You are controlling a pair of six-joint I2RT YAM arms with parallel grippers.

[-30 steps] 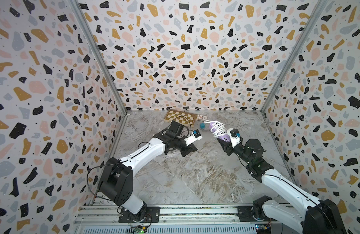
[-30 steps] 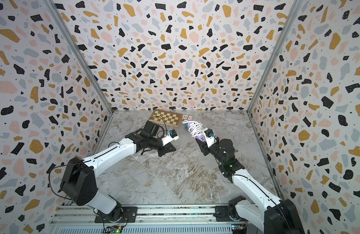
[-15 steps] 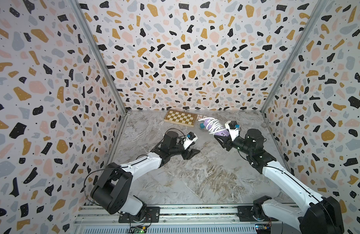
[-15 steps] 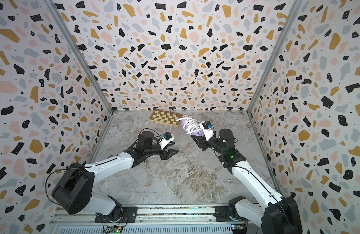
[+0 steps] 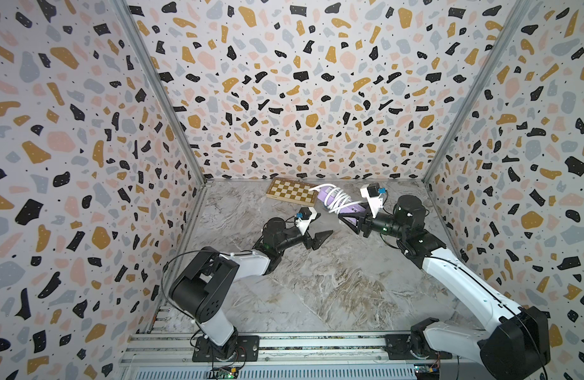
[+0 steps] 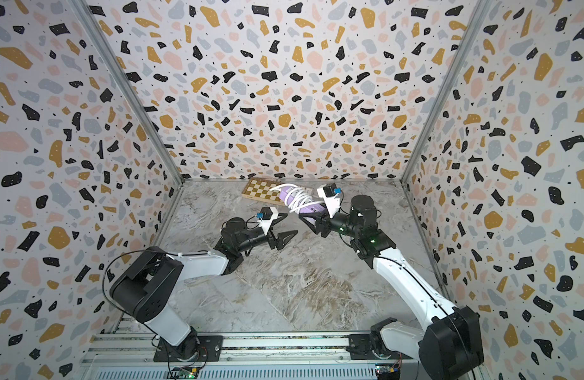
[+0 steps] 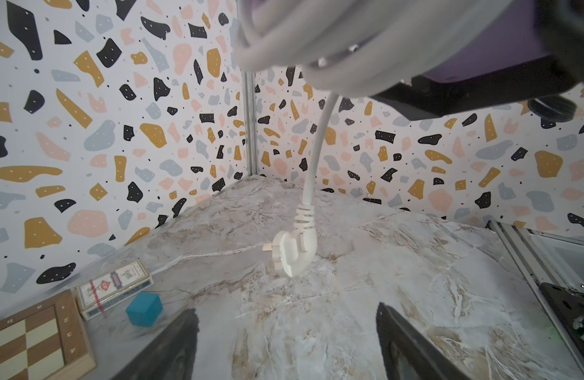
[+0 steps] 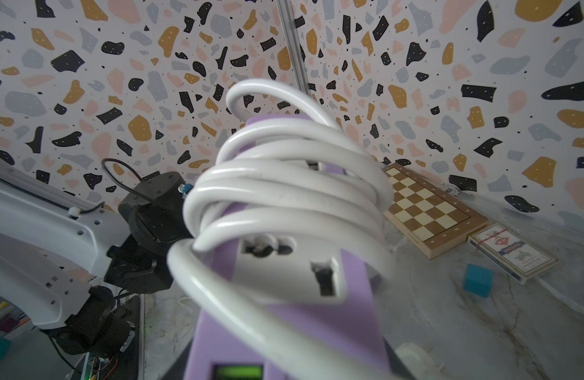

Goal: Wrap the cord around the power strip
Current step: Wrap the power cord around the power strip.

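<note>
Two grippers worked over the marble table (image 5: 316, 289); nearest, around mid-table, the left gripper (image 5: 316, 227) had its jaws spread wide with nothing between them; toward 1 o'clock from it, the right gripper (image 5: 353, 218) was clamped on the power strip (image 5: 351, 208), held raised and tilted; the cord (image 5: 336, 197) looped several times around the strip, its plug (image 7: 292, 250) dangling below; at 12 o'clock lay the chessboard (image 5: 290, 194)

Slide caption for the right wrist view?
White cord coiled around the lilac power strip, close up; chessboard, card box, teal cube on the table beyond.
</note>
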